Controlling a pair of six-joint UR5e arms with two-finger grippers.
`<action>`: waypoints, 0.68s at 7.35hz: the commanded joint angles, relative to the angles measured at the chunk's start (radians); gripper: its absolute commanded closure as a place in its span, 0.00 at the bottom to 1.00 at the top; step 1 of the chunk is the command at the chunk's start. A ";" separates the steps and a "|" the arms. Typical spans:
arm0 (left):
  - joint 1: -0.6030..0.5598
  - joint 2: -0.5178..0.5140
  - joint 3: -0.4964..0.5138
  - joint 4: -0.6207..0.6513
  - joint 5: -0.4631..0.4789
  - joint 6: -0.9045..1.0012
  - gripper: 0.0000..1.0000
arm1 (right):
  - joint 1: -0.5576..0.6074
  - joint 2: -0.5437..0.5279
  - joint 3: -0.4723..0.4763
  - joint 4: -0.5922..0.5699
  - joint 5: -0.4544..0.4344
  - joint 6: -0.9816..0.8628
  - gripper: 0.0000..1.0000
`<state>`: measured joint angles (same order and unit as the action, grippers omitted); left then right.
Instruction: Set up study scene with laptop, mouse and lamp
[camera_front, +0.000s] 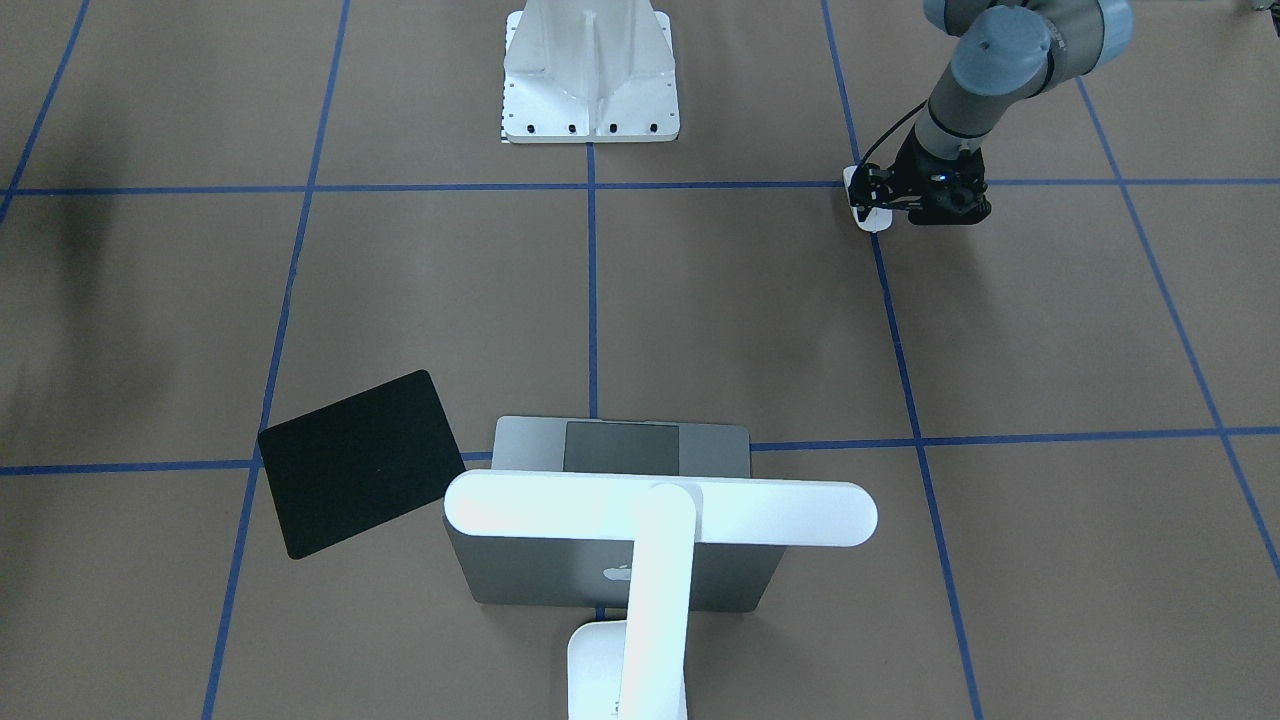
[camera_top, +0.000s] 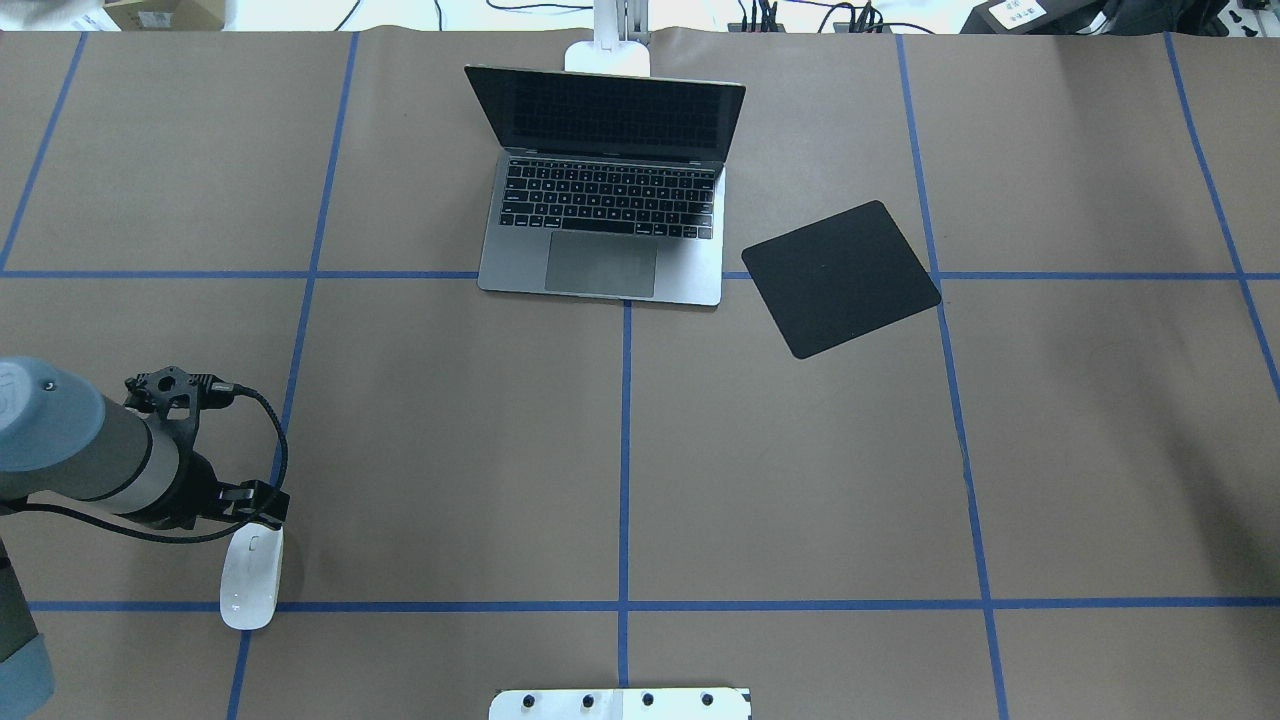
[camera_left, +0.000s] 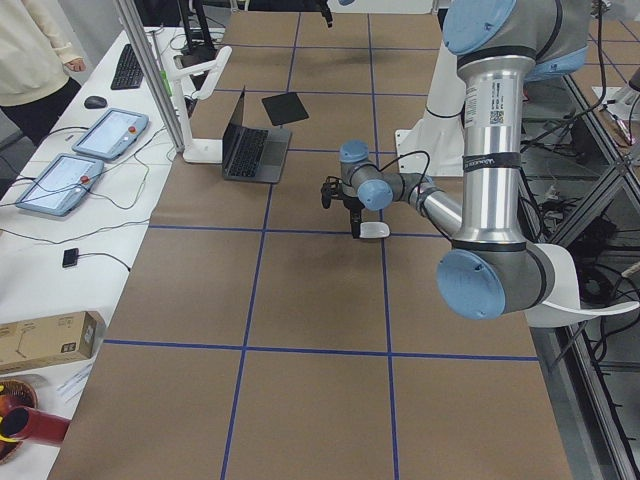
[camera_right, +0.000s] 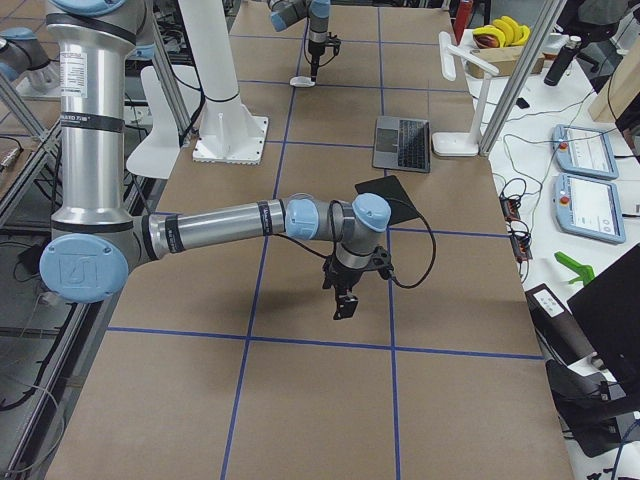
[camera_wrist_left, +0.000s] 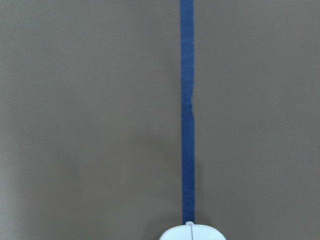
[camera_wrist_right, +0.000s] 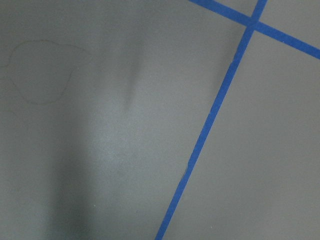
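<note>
The white mouse lies on the brown table near the robot's side, on a blue tape line; its tip shows at the bottom of the left wrist view. My left gripper points down right beside the mouse, low over the table; it is open; I cannot tell whether it is touching the mouse. The grey laptop stands open at the far middle, with the white lamp behind it and the lamp's head over the lid. My right gripper hangs over bare table; I cannot tell its state.
A flat black square pad lies to the right of the laptop. The white bolted pedestal stands at the robot's edge. Operators' tablets and cables sit past the far edge.
</note>
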<state>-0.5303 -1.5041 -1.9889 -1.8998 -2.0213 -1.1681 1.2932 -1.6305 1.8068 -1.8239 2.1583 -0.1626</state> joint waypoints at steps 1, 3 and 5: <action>0.016 0.001 -0.001 -0.018 -0.007 -0.047 0.00 | 0.000 0.000 0.000 0.000 0.000 0.000 0.00; 0.042 0.028 -0.001 -0.057 -0.004 -0.073 0.00 | 0.002 0.000 0.000 0.000 0.000 0.000 0.00; 0.084 0.033 0.001 -0.065 0.007 -0.105 0.00 | 0.002 0.000 0.000 0.000 0.000 0.000 0.00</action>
<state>-0.4720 -1.4763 -1.9887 -1.9579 -2.0200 -1.2508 1.2944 -1.6306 1.8070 -1.8239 2.1583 -0.1626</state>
